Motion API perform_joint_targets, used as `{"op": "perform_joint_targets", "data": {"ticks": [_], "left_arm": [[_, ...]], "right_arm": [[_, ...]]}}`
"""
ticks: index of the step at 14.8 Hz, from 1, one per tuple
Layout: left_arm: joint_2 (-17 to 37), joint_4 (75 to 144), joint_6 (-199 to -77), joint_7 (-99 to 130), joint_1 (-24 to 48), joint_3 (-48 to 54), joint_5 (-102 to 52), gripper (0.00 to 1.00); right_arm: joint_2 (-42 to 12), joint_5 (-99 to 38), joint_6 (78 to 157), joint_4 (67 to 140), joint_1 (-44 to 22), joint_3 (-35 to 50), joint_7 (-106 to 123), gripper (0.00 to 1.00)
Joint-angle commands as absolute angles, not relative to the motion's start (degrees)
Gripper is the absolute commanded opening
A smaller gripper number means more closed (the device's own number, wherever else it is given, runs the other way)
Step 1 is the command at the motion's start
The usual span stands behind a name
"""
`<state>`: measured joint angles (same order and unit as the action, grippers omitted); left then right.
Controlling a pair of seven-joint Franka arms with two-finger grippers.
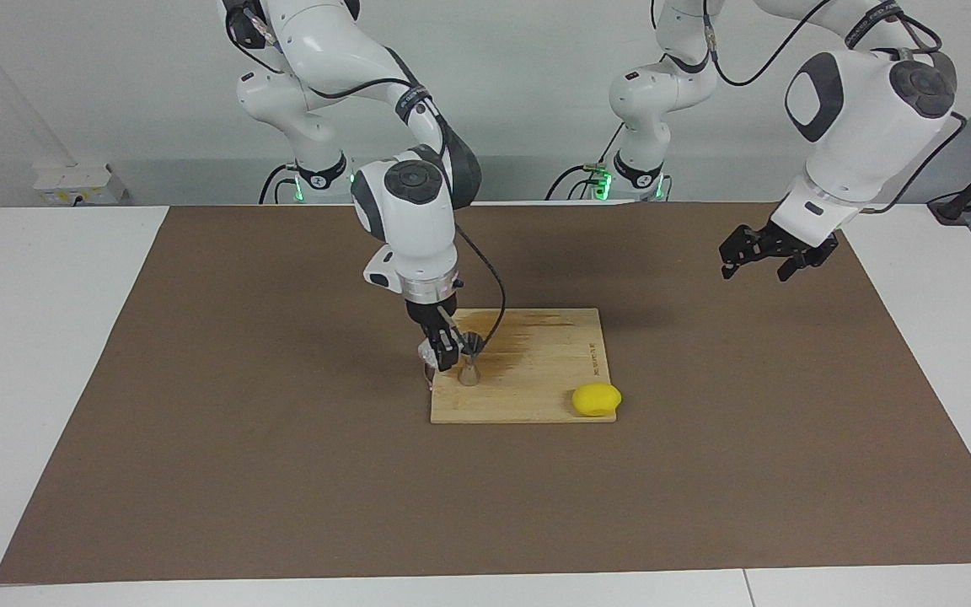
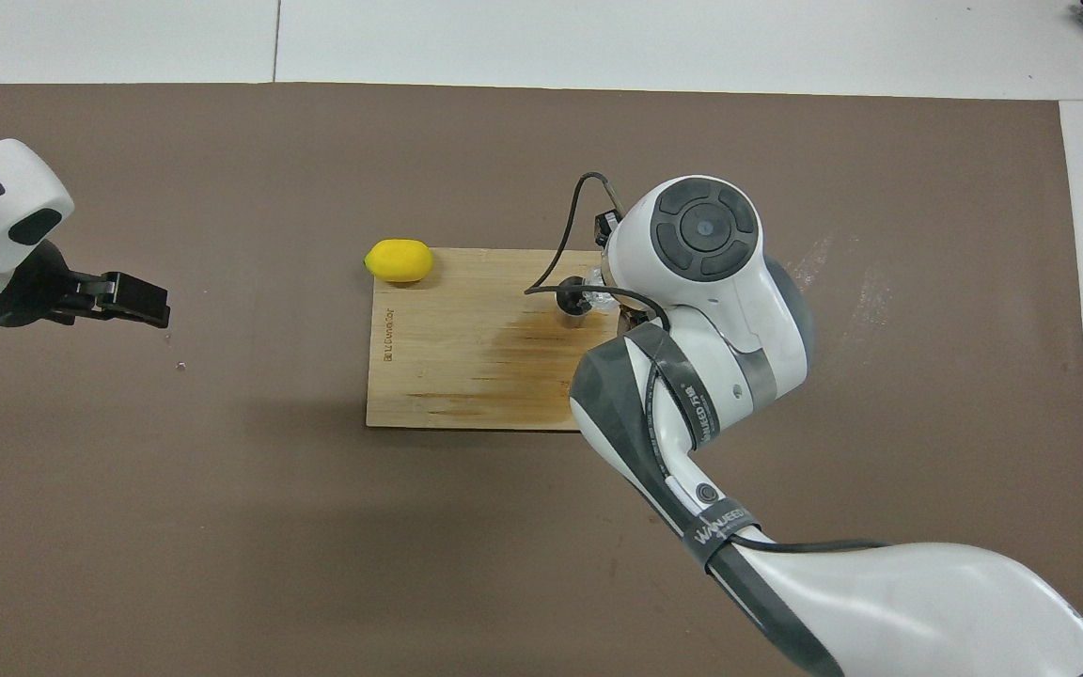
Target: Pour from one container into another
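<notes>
The grey metal jigger (image 1: 469, 372) stands on the wooden board (image 1: 536, 379), at the corner toward the right arm's end and farther from the robots. It also shows in the overhead view (image 2: 572, 304). The small clear cup (image 1: 431, 368) is right beside it at the board's edge, and shows in the overhead view too (image 2: 600, 297). My right gripper (image 1: 445, 354) is low over that corner, its fingers closed around the cup, which they partly hide. My left gripper (image 1: 757, 268) is open and empty in the air over the brown mat; that arm is moving.
A yellow lemon (image 1: 596, 399) lies at the board's other corner farthest from the robots, seen also from overhead (image 2: 399, 260). A brown mat (image 1: 241, 438) covers the white table. A black cable loops from the right wrist over the board.
</notes>
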<state>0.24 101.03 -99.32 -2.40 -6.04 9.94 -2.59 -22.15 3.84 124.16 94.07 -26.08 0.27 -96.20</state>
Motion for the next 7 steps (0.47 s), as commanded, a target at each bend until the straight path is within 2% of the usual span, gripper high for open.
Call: {"op": "perform_joint_targets", "data": {"ticks": [1, 7], "left_arm": [[-2.72, 101.35, -98.53, -2.90, -1.85, 4.40, -2.28, 1.00], [-1.67, 94.76, -91.95, -2.72, -3.08, 5.62, -2.11, 1.00]], "right_arm": [[-22.76, 5.80, 124.28, 93.16, -26.28, 0.35, -97.82, 0.11], [-22.76, 5.89, 124.28, 93.16, -26.72, 0.35, -97.82, 0.11]]}}
